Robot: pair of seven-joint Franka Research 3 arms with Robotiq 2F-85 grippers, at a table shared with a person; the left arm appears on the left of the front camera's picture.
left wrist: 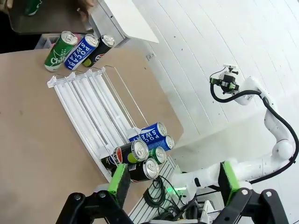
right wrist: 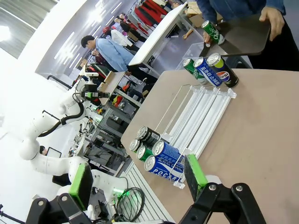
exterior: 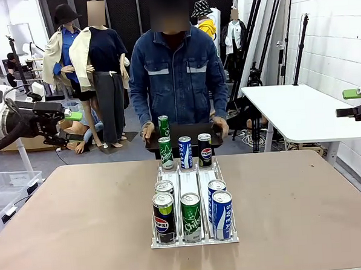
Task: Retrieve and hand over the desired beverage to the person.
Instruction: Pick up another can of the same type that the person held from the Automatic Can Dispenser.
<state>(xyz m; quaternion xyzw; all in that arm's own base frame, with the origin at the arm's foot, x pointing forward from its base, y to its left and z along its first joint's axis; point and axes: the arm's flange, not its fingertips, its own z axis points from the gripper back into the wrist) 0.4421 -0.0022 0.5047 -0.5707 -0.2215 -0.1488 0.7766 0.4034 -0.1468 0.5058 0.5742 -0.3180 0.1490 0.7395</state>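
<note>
The left claw (exterior: 71, 126) and the right claw (exterior: 351, 102) hang open at either side of the table (exterior: 81, 213), well apart from the clear rack (exterior: 193, 186). Five near cans (exterior: 191, 216) stand in it and three far cans (exterior: 185, 153) stand just behind it. The person (exterior: 177, 74) holds a dark tray (exterior: 183, 130) bearing a green can (exterior: 163, 125).

White brick wall (exterior: 339, 36), white side table (exterior: 300, 110), grey floor (exterior: 109, 155), black stands (exterior: 301, 47) behind
</note>
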